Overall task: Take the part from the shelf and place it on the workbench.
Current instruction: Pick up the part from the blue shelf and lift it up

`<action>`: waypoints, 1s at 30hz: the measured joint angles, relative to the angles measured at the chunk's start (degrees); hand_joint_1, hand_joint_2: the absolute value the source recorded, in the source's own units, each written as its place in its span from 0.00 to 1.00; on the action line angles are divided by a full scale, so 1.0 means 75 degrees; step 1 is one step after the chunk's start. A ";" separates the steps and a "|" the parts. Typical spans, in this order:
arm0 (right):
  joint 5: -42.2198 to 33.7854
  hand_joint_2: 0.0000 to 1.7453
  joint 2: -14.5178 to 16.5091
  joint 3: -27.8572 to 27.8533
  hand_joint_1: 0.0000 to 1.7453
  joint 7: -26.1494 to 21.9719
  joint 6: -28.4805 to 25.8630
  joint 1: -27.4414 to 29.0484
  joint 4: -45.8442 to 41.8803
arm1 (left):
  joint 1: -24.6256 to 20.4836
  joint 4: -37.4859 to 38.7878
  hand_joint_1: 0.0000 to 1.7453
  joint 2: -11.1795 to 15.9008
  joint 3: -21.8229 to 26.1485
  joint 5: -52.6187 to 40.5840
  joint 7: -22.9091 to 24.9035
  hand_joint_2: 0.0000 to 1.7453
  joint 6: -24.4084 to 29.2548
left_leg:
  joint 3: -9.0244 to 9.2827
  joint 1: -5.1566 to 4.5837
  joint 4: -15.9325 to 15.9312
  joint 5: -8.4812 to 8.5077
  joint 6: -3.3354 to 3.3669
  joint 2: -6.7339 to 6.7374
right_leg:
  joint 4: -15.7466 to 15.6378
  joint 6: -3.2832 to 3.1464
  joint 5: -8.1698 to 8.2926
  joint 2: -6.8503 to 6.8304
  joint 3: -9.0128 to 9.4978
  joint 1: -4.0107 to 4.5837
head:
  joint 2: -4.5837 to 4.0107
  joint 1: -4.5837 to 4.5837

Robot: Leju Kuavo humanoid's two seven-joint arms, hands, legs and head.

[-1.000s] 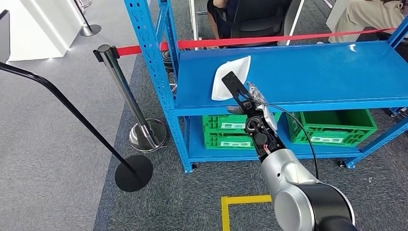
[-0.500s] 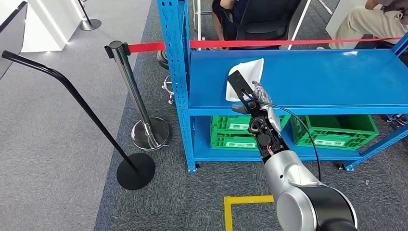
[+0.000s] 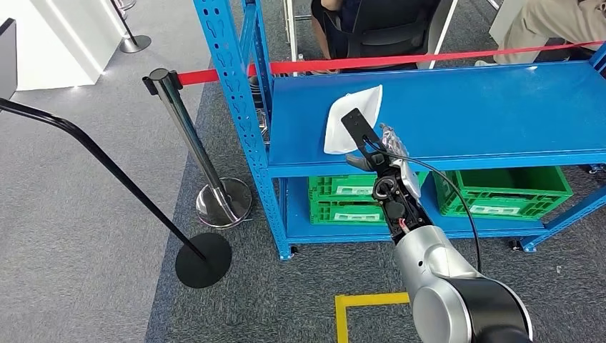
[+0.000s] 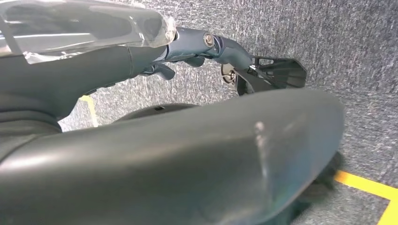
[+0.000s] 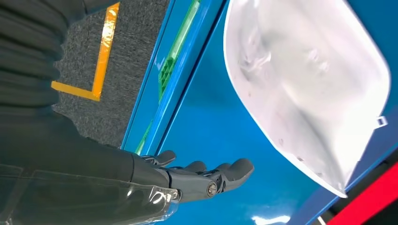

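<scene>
Blue steel shelf (image 3: 500, 107), perforated uprights, smooth glossy deck, standing on grey short-pile carpet (image 3: 93, 214). Lower tier holds three green slatted plastic crates (image 3: 500, 189) with white labels. Red flat barrier tape (image 3: 429, 56) runs behind the shelf to a chrome stanchion post (image 3: 187, 136) with a domed round base; a black bent tube stand (image 3: 107, 171) on a flat black disc base sits beside it. Yellow tape outline (image 3: 364, 300) on the carpet in front of the shelf. Seated person's legs (image 3: 550, 21) and a dark office chair (image 3: 389, 25) beyond the tape.

Right arm: silver rounded shell, black cable looped alongside, reaching up to the shelf's front edge. Right hand (image 3: 379, 146) hovers over the deck near the edge, dark fingers (image 5: 220, 176) stretched out nearly straight and together, holding nothing, clear film wrap at the wrist. The part (image 5: 305, 89), a flat translucent white plastic bag, soft and wrinkled, roughly triangular, lies on the upper deck just beyond the fingertips; not touching in the right wrist view.

Left hand (image 4: 220, 49) hangs over carpet, dark fingers open, nothing in them.
</scene>
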 joint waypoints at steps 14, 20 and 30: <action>0.0012 0.50 0.0041 0.0003 0.00 0.0020 0.0057 0.0026 -0.0007 | -0.0005 -0.0001 0.00 0.0020 0.0000 0.0028 -0.0001 0.00 0.0084 | 0.0617 -0.0166 -0.2195 0.1481 0.0281 -0.0075 | -0.0342 0.0125 -0.0160 0.0082 0.0466 0.0016 | 0.0000 0.0036; 0.0015 0.00 0.0039 0.0003 0.00 0.0026 0.0071 0.0013 -0.0006 | -0.0009 0.0000 0.00 0.0012 0.0000 0.0029 -0.0001 0.00 0.0101 | 0.0622 -0.0168 -0.2195 0.1454 0.0245 -0.0085 | -0.0389 0.0150 -0.0195 0.0075 0.0501 0.0012 | 0.0000 0.0028; 0.0027 0.00 0.0036 0.0003 0.00 0.0066 0.0113 -0.0020 -0.0006 | -0.0008 0.0006 0.00 -0.0024 0.0000 0.0042 -0.0019 0.00 0.0130 | 0.0659 -0.0177 -0.2131 0.1405 0.0256 -0.0100 | -0.0467 0.0172 -0.0238 0.0070 0.0594 0.0007 | 0.0000 0.0056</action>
